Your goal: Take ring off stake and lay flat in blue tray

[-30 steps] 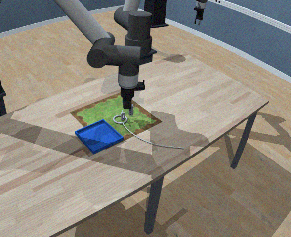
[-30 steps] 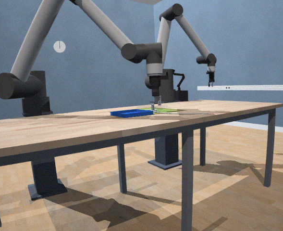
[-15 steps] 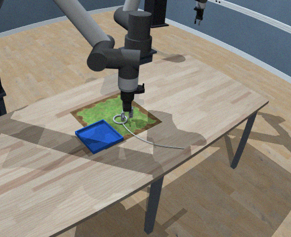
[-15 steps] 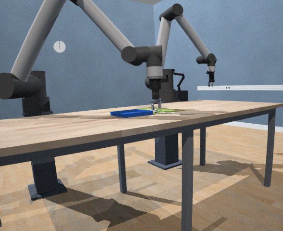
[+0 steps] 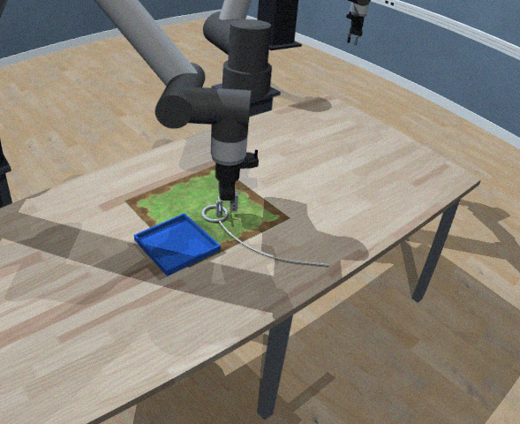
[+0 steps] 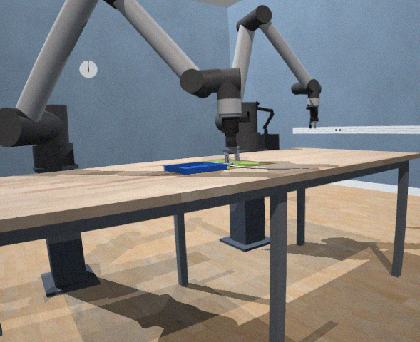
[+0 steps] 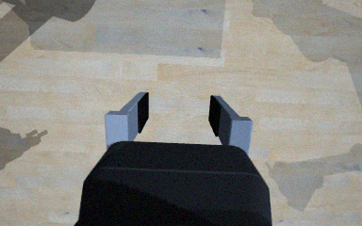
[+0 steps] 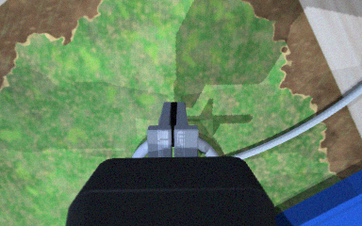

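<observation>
The pale ring (image 5: 202, 213) (image 8: 140, 152) lies low around the foot of the stake (image 5: 219, 208) (image 6: 226, 158), on the green and brown mat (image 5: 182, 196) (image 8: 74, 118). A pale cord (image 5: 275, 258) (image 8: 310, 123) runs from the ring. My right gripper (image 5: 234, 209) (image 6: 237, 159) (image 8: 174, 115) is shut and empty, low over the mat beside the stake. Its body hides the stake and much of the ring in the right wrist view. My left gripper (image 5: 351, 42) (image 6: 312, 127) (image 7: 179, 106) is open and empty, far from the ring. No ring is in the blue tray (image 5: 193, 261) (image 6: 199, 169) (image 8: 357, 181).
The tray stands at one corner side of the mat, close to the ring. The cord crosses the mat's edge and trails over the wooden table (image 5: 365, 159) (image 6: 110, 187) towards its front edge. The left arm hangs beyond the table.
</observation>
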